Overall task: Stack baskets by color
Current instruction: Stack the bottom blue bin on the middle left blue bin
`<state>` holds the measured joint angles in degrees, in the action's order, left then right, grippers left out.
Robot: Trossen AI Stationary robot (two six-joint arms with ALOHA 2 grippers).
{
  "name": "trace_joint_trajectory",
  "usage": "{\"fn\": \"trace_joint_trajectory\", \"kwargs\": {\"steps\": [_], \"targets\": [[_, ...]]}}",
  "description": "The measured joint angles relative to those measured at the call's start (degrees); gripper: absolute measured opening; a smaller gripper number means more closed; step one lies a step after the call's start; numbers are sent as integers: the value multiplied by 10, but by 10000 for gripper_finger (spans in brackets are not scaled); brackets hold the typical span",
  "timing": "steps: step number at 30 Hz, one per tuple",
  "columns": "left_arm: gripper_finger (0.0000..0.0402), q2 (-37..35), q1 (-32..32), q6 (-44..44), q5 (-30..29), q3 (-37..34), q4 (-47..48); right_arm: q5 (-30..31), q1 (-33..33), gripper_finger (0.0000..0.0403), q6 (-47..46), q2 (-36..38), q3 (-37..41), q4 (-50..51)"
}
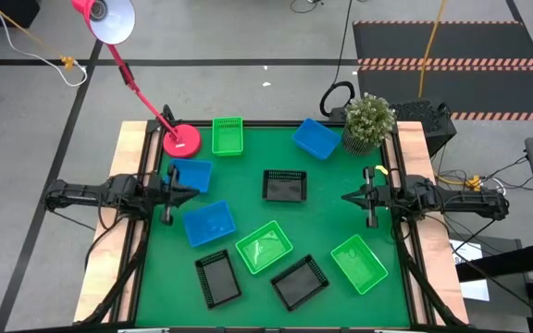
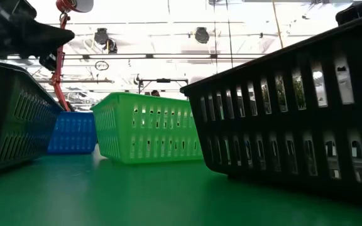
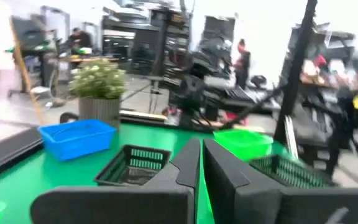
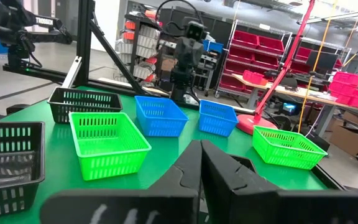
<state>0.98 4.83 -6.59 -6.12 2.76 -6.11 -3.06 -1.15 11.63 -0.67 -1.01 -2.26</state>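
The setting is a robotics laboratory or workshop inside a large industrial hall. The green tabletop (image 1: 322, 231) stands on a bare grey concrete floor (image 1: 248, 37) marked with hazard-striped ramps (image 1: 452, 63). Loose cables (image 1: 336, 92) run across the floor. Beyond the tabletop, metal shelving holds rows of red storage bins (image 4: 260, 45), and a further robot arm (image 4: 188, 43) stands on a dark frame. Overhead, exposed ceiling trusses (image 2: 168, 56) carry hanging lights. People (image 3: 242, 59) stand among equipment racks in the background.
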Motion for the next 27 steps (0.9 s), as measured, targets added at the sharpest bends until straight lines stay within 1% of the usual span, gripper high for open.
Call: {"fn": "trace_joint_trajectory", "kwargs": {"steps": [4,7,13,19,27], "targets": [[5,26,0,-1,-1,46,7,0,0,0,0,0,0,0],[5,62,0,3,-11,102,14,0,0,0,0,0,0,0],[3,157,0,3,-40,255,107,0,0,0,0,0,0,0],[3,258,0,19,-44,410,174,0,0,0,0,0,0,0],[2,372,0,31,-44,600,274,0,0,0,0,0,0,0]]}}
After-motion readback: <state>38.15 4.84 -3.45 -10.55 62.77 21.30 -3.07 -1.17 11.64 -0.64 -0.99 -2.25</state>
